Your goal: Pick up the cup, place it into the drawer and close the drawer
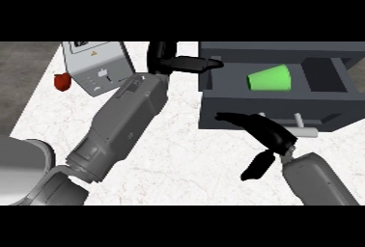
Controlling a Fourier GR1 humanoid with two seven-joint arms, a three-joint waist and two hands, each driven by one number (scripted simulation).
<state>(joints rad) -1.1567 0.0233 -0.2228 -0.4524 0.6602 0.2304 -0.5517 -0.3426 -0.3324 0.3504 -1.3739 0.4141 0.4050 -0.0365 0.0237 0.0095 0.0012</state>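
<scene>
Cup (271, 78), green, lies on its side inside the open drawer (235, 103). Right hand (273, 135), fingers relaxed and empty, sits at the drawer's front beside its handle (305, 130). Left hand (187, 62), fingers straight and holding nothing, reaches the drawer's far left corner.

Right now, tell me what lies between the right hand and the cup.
Head view: the drawer's front wall separates the right hand from the green cup.

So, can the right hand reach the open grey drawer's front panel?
Probably yes: the right hand lies at the dark grey drawer's front panel, beside its pale handle; nothing stands between.
</scene>
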